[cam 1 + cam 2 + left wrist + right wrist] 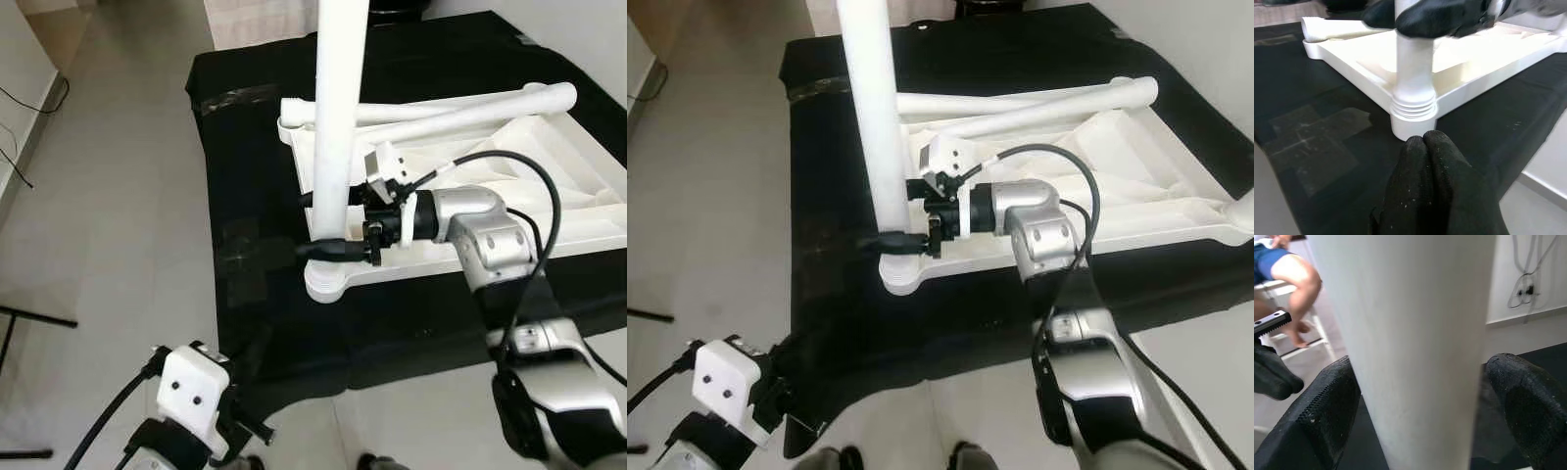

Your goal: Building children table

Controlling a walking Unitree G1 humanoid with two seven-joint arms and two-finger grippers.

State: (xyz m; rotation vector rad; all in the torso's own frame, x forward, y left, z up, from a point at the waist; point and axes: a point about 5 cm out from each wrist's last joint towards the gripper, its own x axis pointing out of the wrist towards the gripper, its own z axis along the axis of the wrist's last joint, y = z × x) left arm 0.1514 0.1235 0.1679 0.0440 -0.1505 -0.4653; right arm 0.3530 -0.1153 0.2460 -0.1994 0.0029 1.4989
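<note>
White plastic table top [549,166] lies upside down on a black cloth [255,196] spread over a raised work table, its ribbed underside facing up. At the near left corner a round socket [328,279] holds an upright white table leg [338,117], whose threaded end sits partly in the socket, with several threads visible above the rim in the left wrist view. The right gripper [333,225] reaches in from the right and holds its open fingers around this leg low down, just above the socket, one black finger on each side of it; the right wrist view shows the fingers [1317,416] open, with a gap between the leg and the right-hand finger. Two more white legs [470,108] lie loose across the far part of the table top. The left gripper [1425,147] hangs low near the front edge of the cloth, its fingers closed together on nothing. A person's bare legs [1293,279] show beyond the table.
</note>
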